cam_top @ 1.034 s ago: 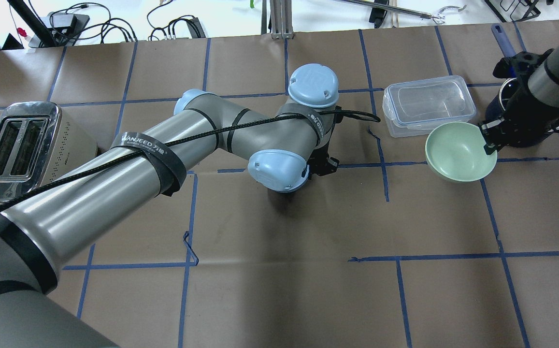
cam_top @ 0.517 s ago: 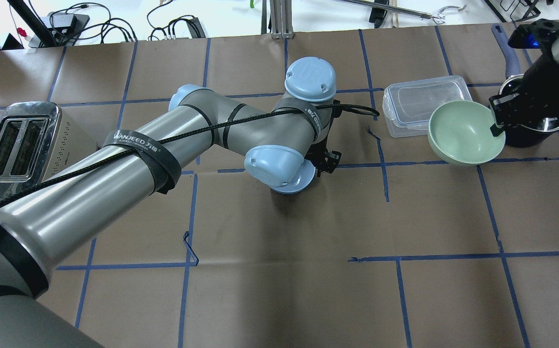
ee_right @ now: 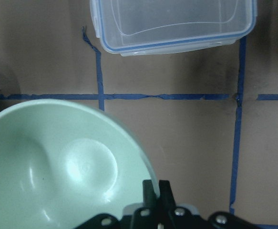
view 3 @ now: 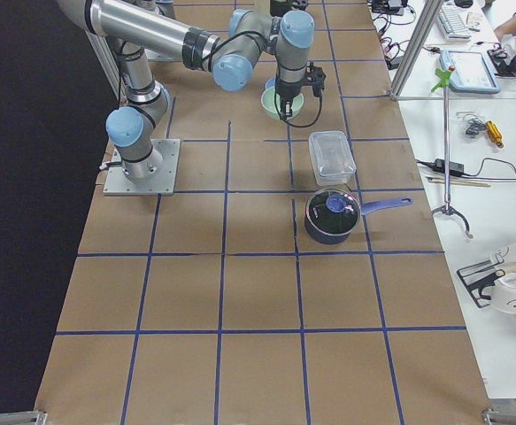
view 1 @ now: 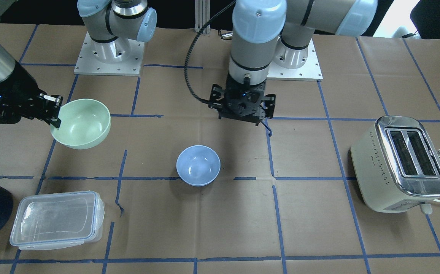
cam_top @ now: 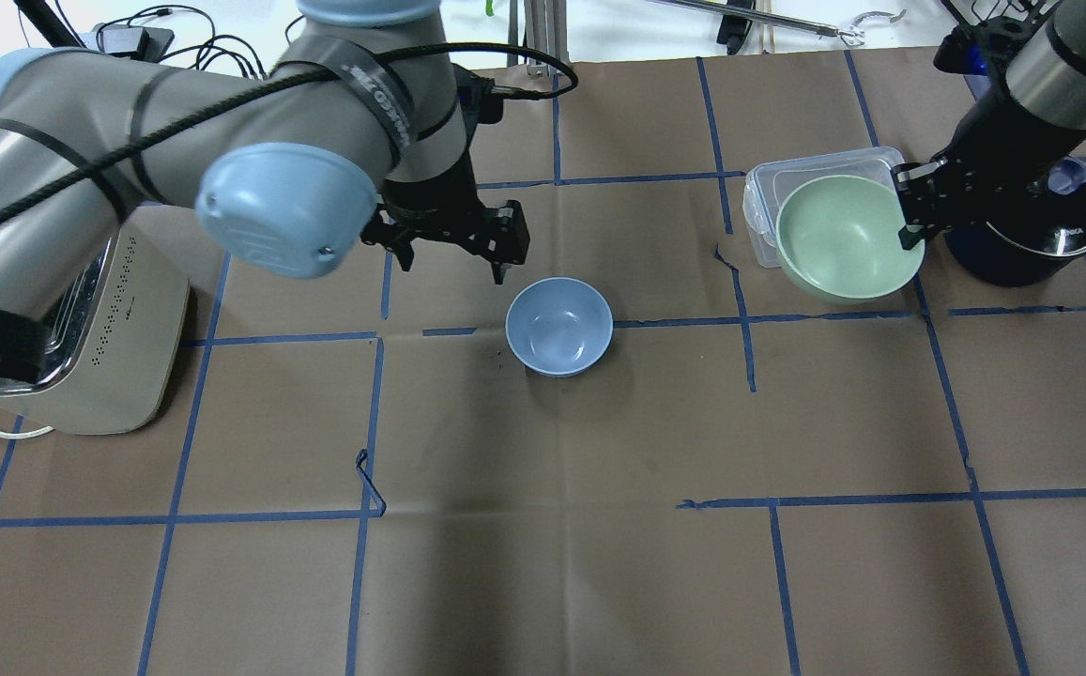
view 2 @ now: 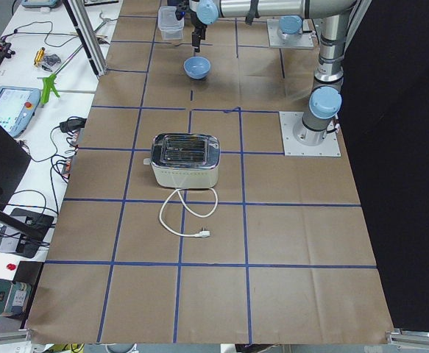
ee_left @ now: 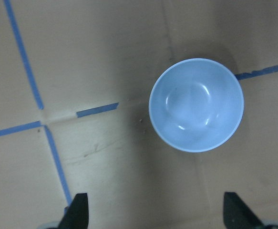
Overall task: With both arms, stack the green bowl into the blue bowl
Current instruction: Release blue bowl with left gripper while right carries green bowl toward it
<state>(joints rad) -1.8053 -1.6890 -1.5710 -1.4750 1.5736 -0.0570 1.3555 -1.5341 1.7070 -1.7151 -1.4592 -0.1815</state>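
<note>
Up and inward comes the green bowl (cam_top: 843,235), pinched at its rim by the right end effector (cam_top: 913,214) and hanging off the tabletop (cam_top: 599,563), while the left arm has swung back to uncover the blue bowl (cam_top: 558,326), upright at mid-table. From the carried bowl the target lies toward the robot's left, and the left end effector (cam_top: 453,263), spread wide and empty, hovers just beside it on the side away from the route. Plastic container (view 1: 56,219) and dark pot (cam_top: 1031,249) sit behind the carry, toaster (view 1: 402,163) well off to the left.
</note>
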